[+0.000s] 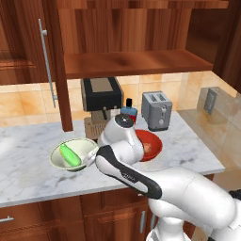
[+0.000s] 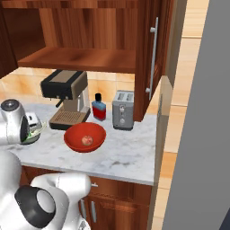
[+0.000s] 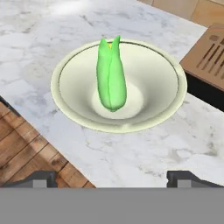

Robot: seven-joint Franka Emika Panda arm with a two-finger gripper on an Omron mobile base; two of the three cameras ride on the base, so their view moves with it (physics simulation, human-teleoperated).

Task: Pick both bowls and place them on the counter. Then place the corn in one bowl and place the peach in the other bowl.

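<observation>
Left base view, left to right: the cream-white bowl (image 1: 73, 155) sits on the marble counter (image 1: 28, 164) with the green corn (image 1: 69, 155) lying inside it. Just right of it, the white arm's hand partly covers the bowl's rim. Behind stand a coffee machine (image 1: 100, 101), a blue bottle (image 1: 129, 111) and a toaster (image 1: 156, 110). The red bowl (image 1: 151, 142) rests on the counter right of the arm, holding the peach (image 1: 148, 148).

Right base view, left to right: the cream-white bowl (image 2: 34, 133) is largely hidden behind the arm; the red bowl (image 2: 85, 137) holds the peach (image 2: 87, 140) near its centre.

Hand view: the gripper (image 3: 113, 178) hangs over the counter edge with its jaws spread wide and empty, clear of the cream-white bowl (image 3: 166, 94). The corn (image 3: 111, 78) leans from the bowl's floor up towards its rim.
</observation>
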